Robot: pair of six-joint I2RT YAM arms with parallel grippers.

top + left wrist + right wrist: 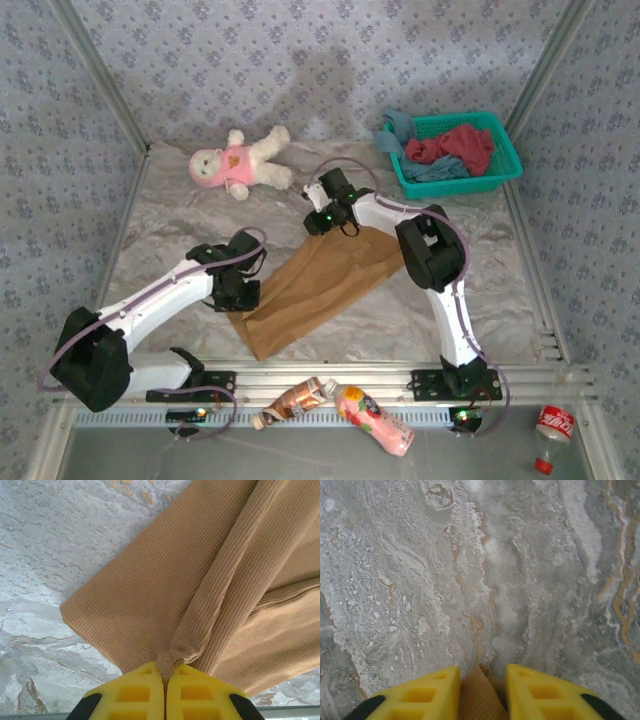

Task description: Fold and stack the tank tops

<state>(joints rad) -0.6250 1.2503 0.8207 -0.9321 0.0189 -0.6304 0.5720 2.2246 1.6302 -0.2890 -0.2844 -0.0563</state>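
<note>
Tank tops (320, 285): one tan, perhaps two more (450, 148) (in basket (462, 184))

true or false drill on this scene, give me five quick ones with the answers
1. The tan top lies on the table. True.
2. The red top is spread flat on the table. False: it sits bunched up in the basket.
3. The left end effector is shut on a pinched fold of the tan top. True.
4. The doll lies inside the basket. False: it lies on the table at the far left, well apart from the basket.
5. Tan cloth sits between the fingers of the right end effector. True.
</note>
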